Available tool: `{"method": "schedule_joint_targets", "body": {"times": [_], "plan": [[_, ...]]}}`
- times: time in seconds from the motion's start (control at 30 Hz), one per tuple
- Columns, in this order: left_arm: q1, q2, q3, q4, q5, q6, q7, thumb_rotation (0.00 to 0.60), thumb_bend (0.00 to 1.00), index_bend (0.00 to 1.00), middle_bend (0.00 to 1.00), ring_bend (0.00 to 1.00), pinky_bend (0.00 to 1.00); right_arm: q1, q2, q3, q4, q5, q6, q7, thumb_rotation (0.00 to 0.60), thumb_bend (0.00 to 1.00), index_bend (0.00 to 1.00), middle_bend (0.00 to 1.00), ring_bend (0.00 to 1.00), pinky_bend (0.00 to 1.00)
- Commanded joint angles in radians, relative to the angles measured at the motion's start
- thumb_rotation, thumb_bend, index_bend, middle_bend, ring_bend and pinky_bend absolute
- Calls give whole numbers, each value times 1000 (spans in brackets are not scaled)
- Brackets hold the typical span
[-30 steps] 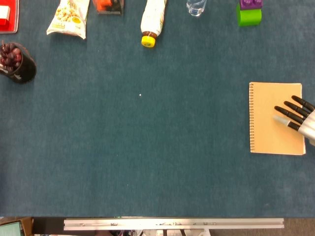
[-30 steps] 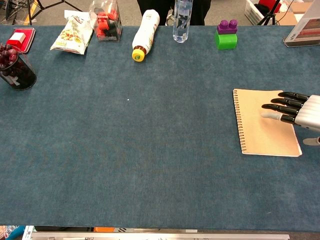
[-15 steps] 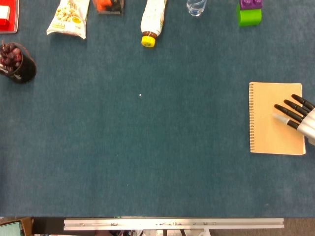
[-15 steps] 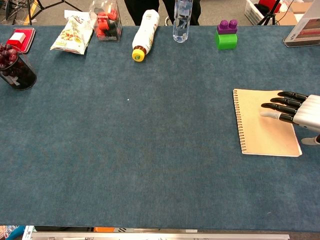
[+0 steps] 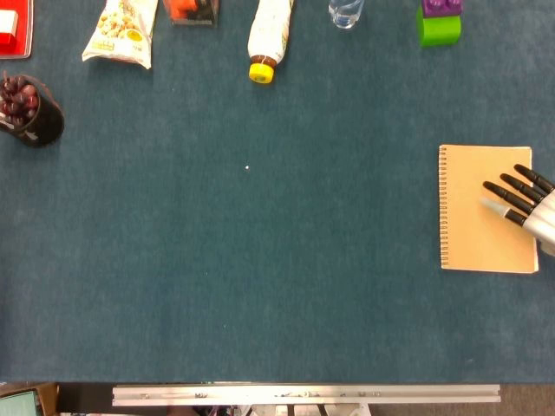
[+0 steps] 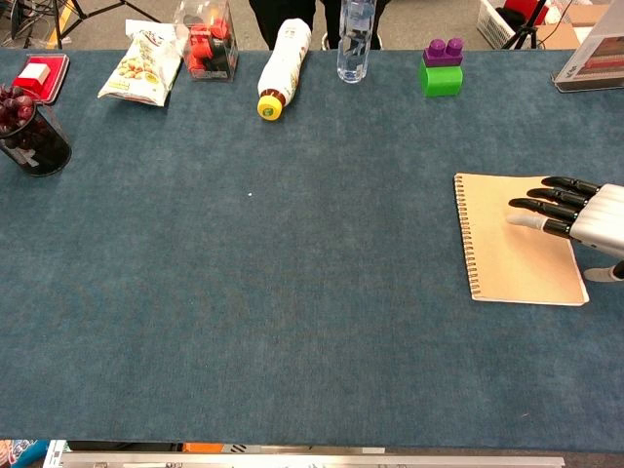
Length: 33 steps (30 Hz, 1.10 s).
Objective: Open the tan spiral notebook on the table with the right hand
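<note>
Blue felt tabletop [image 5: 260,260]: closed tan spiral-bound notebook [image 5: 473,217] lay near right edge. Right hand [image 5: 525,204], fingers extended, holding nothing, hovered over cover. Step: approach; next, likely hook cover's free edge.

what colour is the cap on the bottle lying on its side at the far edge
Yellow. The cap on the lying bottle shows best in the chest view.

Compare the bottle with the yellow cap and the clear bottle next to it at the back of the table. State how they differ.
The yellow-capped bottle lies on its side, cap toward the robot; the clear bottle stands upright. The yellow-capped bottle has a white, opaque body; the clear bottle is see-through. The yellow-capped bottle shows in full only in the chest view, while the clear bottle's top is cut off by the frame in both views. Both sit on the blue table along its far edge, away from the right hand.
</note>
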Motion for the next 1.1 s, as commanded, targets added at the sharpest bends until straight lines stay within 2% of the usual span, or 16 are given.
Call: {"method": "schedule_joint_targets", "body": {"times": [0.03, 1.1], "plan": [[0, 0, 0, 1, 0, -1, 1, 600, 241, 475, 303, 246, 378, -2, -5, 1, 6, 2, 3, 4, 600, 0, 0, 0, 0, 60], [1, 3, -1, -2, -2, 1, -2, 600, 241, 475, 303, 247, 378, -10, -42, 4, 48, 15, 16, 24, 600, 0, 0, 0, 0, 60]]}}
